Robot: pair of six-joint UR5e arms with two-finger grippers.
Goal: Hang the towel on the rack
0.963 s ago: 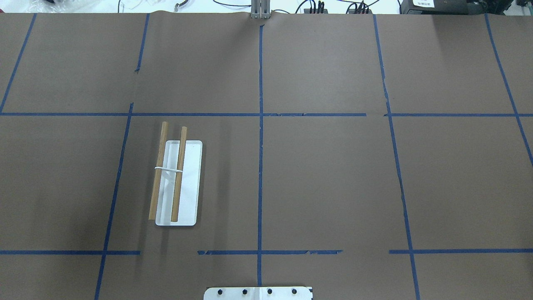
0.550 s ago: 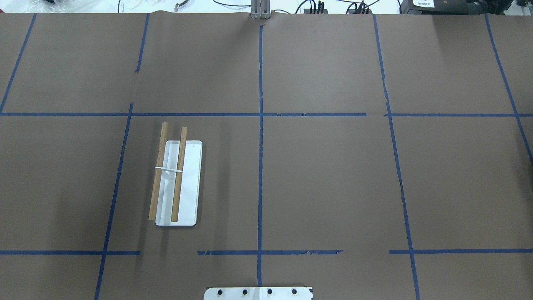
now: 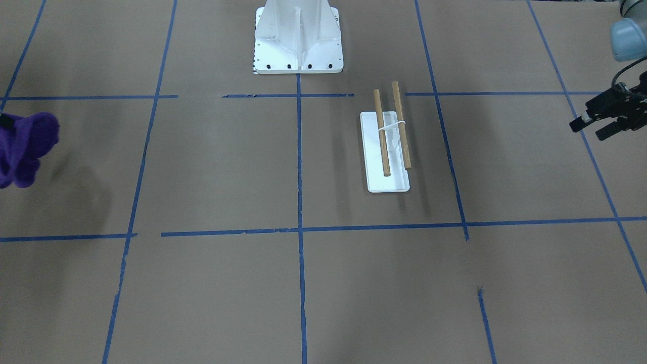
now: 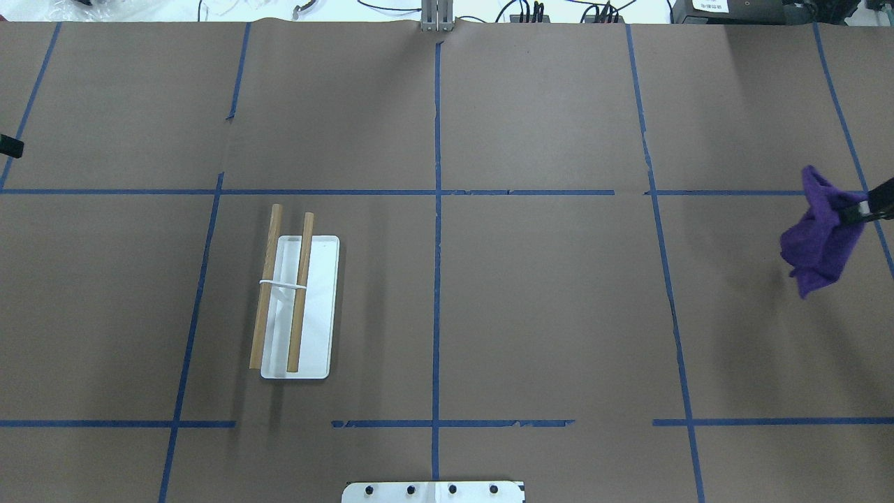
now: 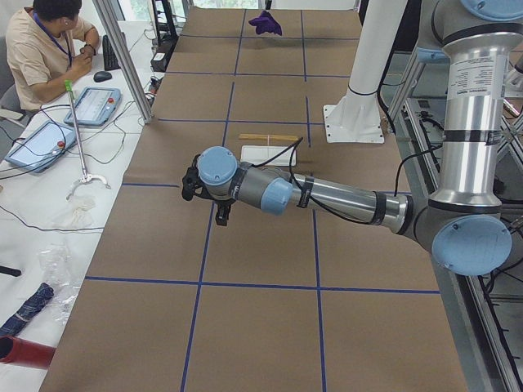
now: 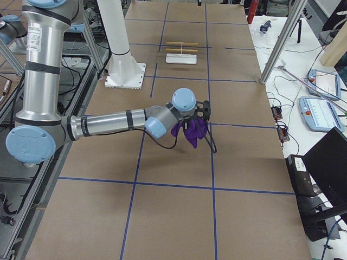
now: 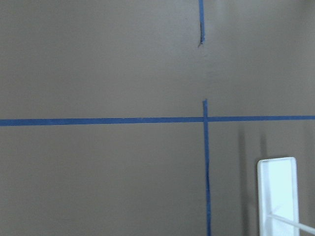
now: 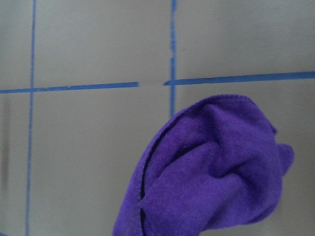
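Bunched purple towel (image 8: 216, 172), brown table (image 8: 88, 44), blue tape lines (image 8: 69, 87)

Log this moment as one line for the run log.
right claw: shut on towel | left claw: open, empty | rack: bare | towel: hanging, far from rack

Purple cloth towel (image 8: 211, 167): soft, fuzzy nap, matt, stitched hem, crumpled folds. Small white-and-wood rack (image 4: 323, 279): its flat white rectangular base (image 4: 318, 335) is smooth with a slight gloss, metal or plastic, can't tell which. Its two light-brown round dowels (image 4: 301, 293) are bare wood, matt. Brown paper table cover (image 4: 559, 307): matt, smooth, small tears at the seams. Blue tape grid lines (image 4: 437, 314): matt, ragged in spots. Large white bolted pedestal (image 3: 298, 40): painted metal, mild sheen. Left arm's silver tube (image 5: 343, 196): metal, satin finish. Its light-blue round joint cap (image 5: 218, 166): smooth plastic, glossy. Black left gripper (image 3: 589, 129): matt.
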